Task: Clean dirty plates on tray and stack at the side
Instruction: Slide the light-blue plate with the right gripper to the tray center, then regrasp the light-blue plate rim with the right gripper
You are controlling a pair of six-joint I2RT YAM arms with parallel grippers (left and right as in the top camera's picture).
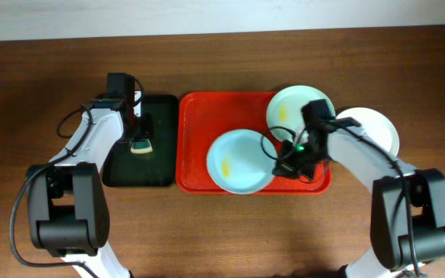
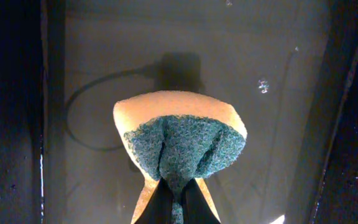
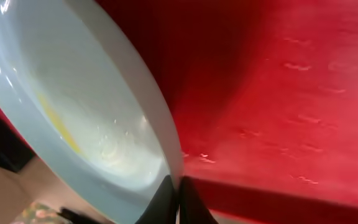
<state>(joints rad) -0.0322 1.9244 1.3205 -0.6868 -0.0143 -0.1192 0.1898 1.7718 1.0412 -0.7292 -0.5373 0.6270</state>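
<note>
The pale blue plate [image 1: 238,161], marked with a yellow smear, is at the front of the red tray [image 1: 199,116]. My right gripper [image 1: 278,164] is shut on its right rim. The right wrist view shows that blue plate [image 3: 86,106] tilted up over the red tray [image 3: 291,93], its rim pinched in the right gripper [image 3: 178,200]. A mint green plate [image 1: 293,108] with a yellow smear rests on the tray's far right corner. A white plate [image 1: 375,127] lies on the table just right of the tray. My left gripper [image 1: 140,133] is shut on a sponge [image 1: 141,147].
A smaller black tray [image 1: 122,170] lies left of the red one, and the left arm hangs over it. In the left wrist view, the left gripper [image 2: 178,208] pinches the yellow sponge [image 2: 179,137], with its green scouring face towards the camera, above the black tray floor [image 2: 278,124]. Bare wooden table surrounds both trays.
</note>
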